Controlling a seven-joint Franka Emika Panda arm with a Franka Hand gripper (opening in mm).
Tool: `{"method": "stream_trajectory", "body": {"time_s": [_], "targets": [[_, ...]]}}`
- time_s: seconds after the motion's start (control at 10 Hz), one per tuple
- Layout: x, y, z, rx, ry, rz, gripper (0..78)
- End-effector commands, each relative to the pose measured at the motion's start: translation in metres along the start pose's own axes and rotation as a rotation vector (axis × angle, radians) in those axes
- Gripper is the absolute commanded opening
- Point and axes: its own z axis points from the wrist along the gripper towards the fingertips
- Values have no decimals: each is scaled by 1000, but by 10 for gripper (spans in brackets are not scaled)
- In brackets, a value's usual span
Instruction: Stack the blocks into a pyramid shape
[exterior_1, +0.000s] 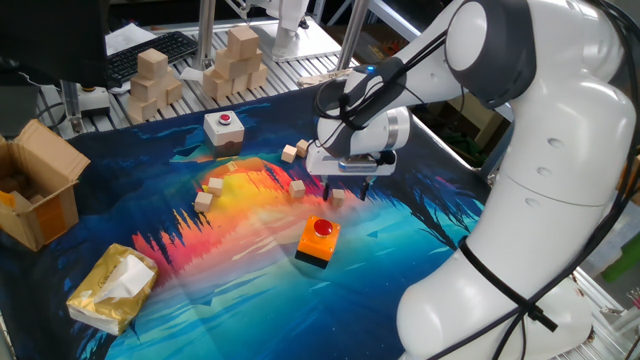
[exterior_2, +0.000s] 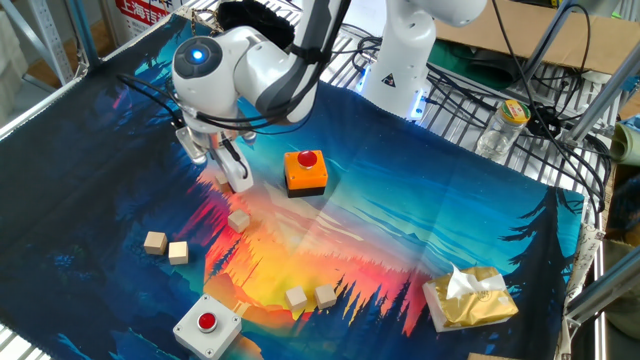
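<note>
Several tiny tan wooden blocks lie loose on the colourful mat. One block (exterior_1: 337, 197) lies right under my gripper (exterior_1: 346, 188), whose fingers hang open on either side of it, close to the mat. In the other fixed view the gripper (exterior_2: 221, 170) mostly hides that block. Another block (exterior_1: 297, 188) (exterior_2: 239, 221) lies just left of it. A pair of blocks (exterior_1: 291, 153) (exterior_2: 154, 241) sits further back. Another pair (exterior_1: 214, 185) (exterior_2: 296, 297) lies toward the mat's middle left. No block rests on another.
An orange button box (exterior_1: 318, 240) (exterior_2: 305, 171) stands close in front of the gripper. A white button box (exterior_1: 224, 127) (exterior_2: 205, 325), a yellow tissue pack (exterior_1: 112, 288) (exterior_2: 470, 298), an open cardboard box (exterior_1: 35, 195) and piles of large wooden blocks (exterior_1: 155, 80) surround the mat.
</note>
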Motion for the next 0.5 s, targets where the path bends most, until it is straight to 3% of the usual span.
{"method": "stream_trajectory", "body": {"time_s": [0.1, 0.5], "targets": [[-1, 0, -1, -3, -3, 1, 775], [-2, 4, 1, -7, -11, 3, 775]]}}
